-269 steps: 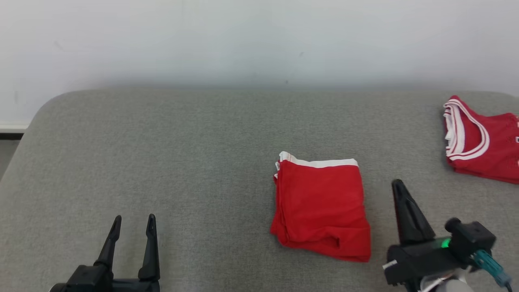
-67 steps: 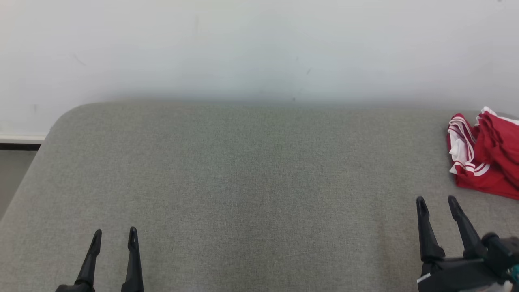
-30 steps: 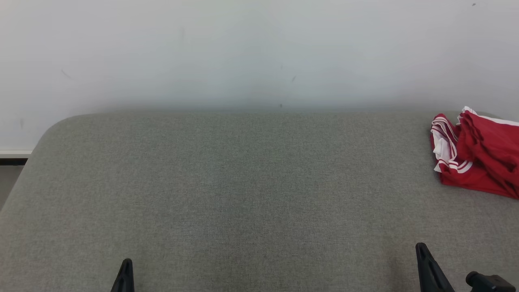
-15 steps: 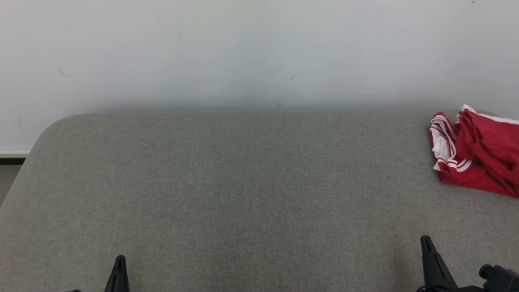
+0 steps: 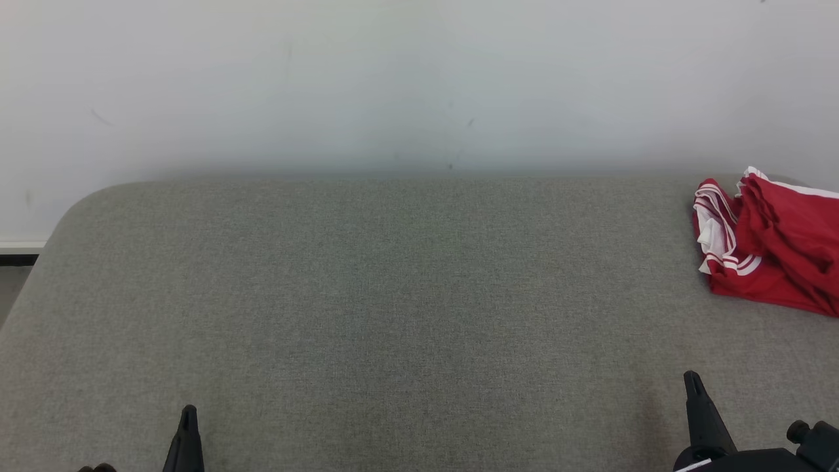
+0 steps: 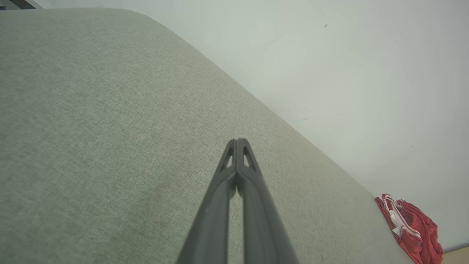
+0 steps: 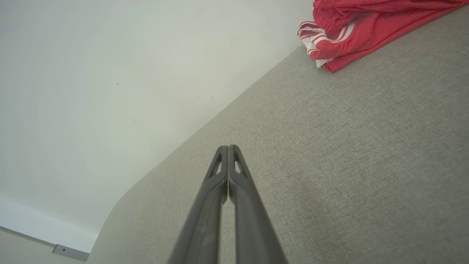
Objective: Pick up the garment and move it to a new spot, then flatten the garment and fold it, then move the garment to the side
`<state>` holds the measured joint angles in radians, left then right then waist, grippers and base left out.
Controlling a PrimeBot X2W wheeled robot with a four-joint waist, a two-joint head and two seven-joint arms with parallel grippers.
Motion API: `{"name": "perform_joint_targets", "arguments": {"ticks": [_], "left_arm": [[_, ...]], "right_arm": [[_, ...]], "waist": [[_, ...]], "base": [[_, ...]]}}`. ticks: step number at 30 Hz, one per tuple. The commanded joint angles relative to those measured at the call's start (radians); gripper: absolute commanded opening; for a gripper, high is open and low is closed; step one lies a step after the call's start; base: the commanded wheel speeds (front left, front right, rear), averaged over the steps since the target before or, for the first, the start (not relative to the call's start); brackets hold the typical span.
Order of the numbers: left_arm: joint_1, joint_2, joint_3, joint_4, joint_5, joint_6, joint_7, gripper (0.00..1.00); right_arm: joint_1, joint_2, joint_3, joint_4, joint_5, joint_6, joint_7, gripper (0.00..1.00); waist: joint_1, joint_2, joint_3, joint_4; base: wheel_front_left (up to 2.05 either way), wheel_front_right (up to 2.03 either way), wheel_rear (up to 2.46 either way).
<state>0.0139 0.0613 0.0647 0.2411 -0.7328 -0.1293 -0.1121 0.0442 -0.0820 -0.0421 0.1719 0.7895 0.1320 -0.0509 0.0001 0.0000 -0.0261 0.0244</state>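
Note:
The garment, plain red cloth with a white hem, lies bunched at the far right of the grey padded table, resting partly on a red jersey with white stripes. The left wrist view shows the garment small at the lower right, and in the right wrist view the garment lies at the top right. My left gripper is at the bottom left, and in its own view the left gripper is shut and empty. My right gripper is at the bottom right, well short of the garment. The right gripper is shut on nothing.
A white wall runs right behind the table's far edge. The table's left corner is rounded, with a strip of floor and skirting beyond it. The striped jersey reaches close to the table's far edge.
The head view has drifted slightly. Both gripper tips sit a little higher in it than a second ago, the left tip a bit further left. The red clothes have not moved on the table.

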Motion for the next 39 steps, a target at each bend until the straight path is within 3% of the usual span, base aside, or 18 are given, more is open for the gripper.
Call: {"name": "perform_joint_targets", "arguments": {"ticks": [1,14,39], "left_arm": [[-0.028,0.0,0.006,-0.01,-0.033,-0.001,0.008,0.0],[-0.052,-0.002,0.016,-0.007,-0.227,-0.001,0.058,0.0],[-0.083,-0.006,0.03,-0.003,-0.485,-0.002,0.125,0.0]], "right_arm": [[-0.024,0.0,-0.006,-0.009,0.034,-0.001,0.008,0.0],[-0.055,0.007,-0.021,0.01,0.215,-0.001,0.043,0.0],[-0.095,0.016,-0.041,0.034,0.456,-0.001,0.091,0.0]], "waist": [[-0.0001,0.0,0.0,0.0],[-0.0001,0.0,0.005,-0.004],[-0.0001,0.0,0.013,-0.011]], "base": [[0.0,0.0,0.0],[0.0,0.0,0.0],[0.0,0.0,0.0]]}}
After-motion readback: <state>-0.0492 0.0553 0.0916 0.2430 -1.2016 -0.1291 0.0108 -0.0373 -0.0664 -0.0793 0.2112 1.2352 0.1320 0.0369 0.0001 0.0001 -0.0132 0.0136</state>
